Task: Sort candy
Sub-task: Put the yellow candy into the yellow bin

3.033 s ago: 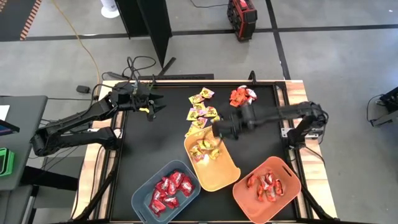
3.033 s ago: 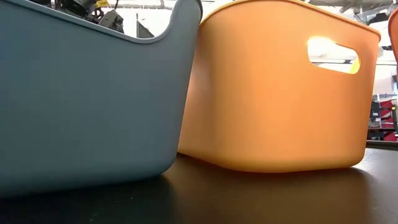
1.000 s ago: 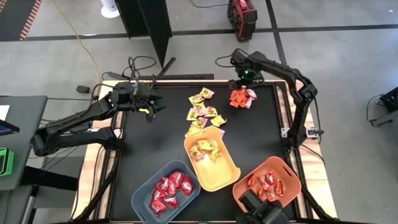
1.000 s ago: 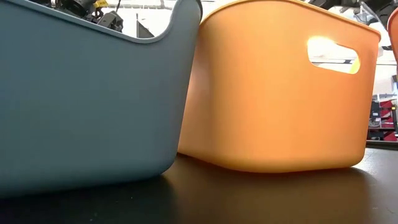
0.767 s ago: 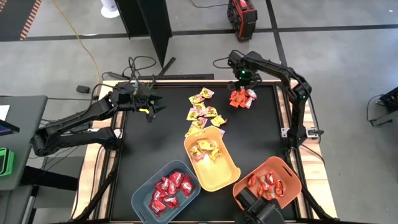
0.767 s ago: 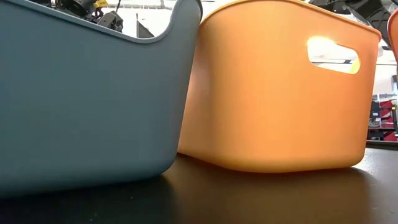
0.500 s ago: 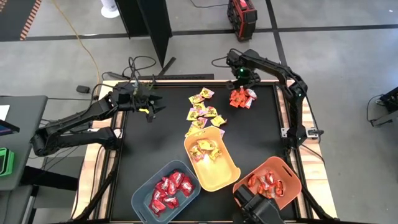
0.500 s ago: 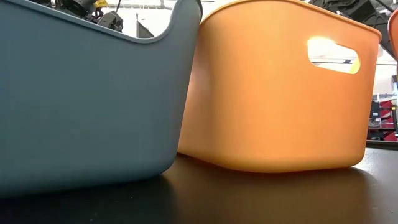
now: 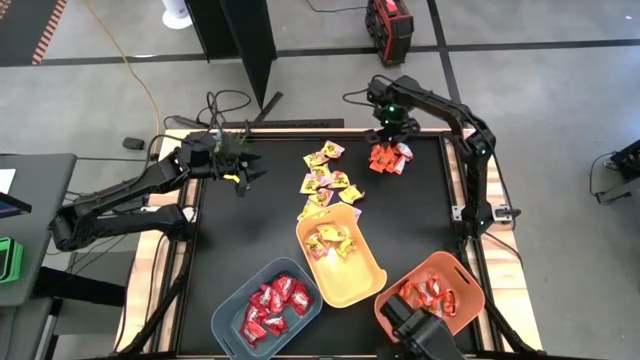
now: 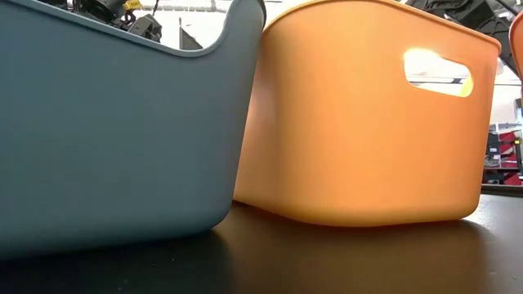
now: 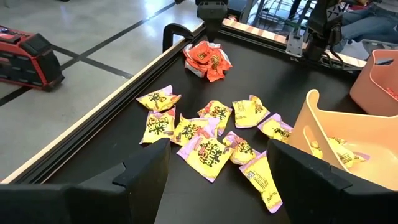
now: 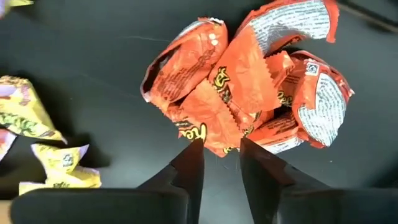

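The right gripper [image 12: 217, 155], fingers narrowed but gripping nothing yet, hangs over the crinkled orange-red foil candy pile [image 9: 387, 156] at the black table's [image 9: 255, 230] far right edge; the left gripper [image 9: 243, 172] waits open at the far left. Blue-grey [image 9: 228, 310], yellow [image 9: 372, 275] and orange [image 9: 465, 292] plastic bins hold sorted sweets, yet loose yellow-pink wrappers [image 9: 327, 180] remain mid-table, above a grey concrete floor [image 9: 520, 90]

Glossy crinkled foil candy [image 12: 242, 93], matt black tabletop [image 9: 260, 230], smooth plastic bins [image 10: 368, 122], wooden table edge [image 9: 160, 270].
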`<state>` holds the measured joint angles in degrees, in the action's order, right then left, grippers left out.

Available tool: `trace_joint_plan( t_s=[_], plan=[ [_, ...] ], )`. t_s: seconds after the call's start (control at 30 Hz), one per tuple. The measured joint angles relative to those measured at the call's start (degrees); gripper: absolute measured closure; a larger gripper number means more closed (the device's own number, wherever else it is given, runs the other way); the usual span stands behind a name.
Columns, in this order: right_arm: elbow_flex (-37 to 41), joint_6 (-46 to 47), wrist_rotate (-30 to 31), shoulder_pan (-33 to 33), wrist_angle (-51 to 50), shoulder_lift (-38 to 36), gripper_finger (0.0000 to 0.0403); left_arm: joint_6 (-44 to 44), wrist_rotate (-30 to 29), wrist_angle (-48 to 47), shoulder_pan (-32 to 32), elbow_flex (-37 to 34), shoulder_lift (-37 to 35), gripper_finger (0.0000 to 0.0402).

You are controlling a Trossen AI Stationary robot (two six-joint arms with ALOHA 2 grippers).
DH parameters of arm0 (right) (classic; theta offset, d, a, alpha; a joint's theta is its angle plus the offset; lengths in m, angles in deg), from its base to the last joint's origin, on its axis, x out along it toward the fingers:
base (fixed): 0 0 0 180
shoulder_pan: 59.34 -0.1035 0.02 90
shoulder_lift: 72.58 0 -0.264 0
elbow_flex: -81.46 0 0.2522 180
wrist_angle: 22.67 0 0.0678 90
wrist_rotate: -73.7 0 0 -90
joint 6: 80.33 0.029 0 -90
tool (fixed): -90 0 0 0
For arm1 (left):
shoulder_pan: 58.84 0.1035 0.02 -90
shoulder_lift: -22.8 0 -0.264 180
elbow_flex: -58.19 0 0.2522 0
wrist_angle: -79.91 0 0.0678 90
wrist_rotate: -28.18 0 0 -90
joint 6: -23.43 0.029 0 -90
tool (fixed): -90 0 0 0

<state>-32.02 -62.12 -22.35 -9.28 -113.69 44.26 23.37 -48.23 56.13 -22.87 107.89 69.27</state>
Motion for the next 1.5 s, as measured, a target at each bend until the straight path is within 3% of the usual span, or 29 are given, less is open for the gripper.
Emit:
trace_joint_plan(
  t_s=[0.3,0.47,0.73,1.1,1.27,1.5],
  plan=[
    [-6.59,-5.0,0.03,-2.57,-1.49,-0.53,0.0173,-0.28,-0.04,-0.04,0.0,-0.02,0.31,0.0139],
    [-11.67,-9.91,0.02,-7.26,3.78,-4.63,0.0161,-0.09,-2.83,-1.59,-0.11,2.96,8.25,0.0139],
    [-13.16,-14.47,3.24,-15.69,18.03,-18.39,0.0163,8.7,-3.2,-16.38,0.08,25.0,33.14,0.0139],
    [-13.16,-21.73,9.07,-28.3,20.53,-28.52,0.0163,33.69,-3.52,-40.24,1.03,60.92,62.94,0.0139],
    [-13.16,-23.69,9.2,-32.74,19.74,-28.48,0.0163,38.56,-3.98,-46.4,1.04,69.7,71.93,0.0132],
    [-13.15,-25.57,9.2,-36.81,17.04,-28.56,0.0163,37.44,-3.83,-51.38,1.05,76.8,80.75,0.0097]
  ],
)
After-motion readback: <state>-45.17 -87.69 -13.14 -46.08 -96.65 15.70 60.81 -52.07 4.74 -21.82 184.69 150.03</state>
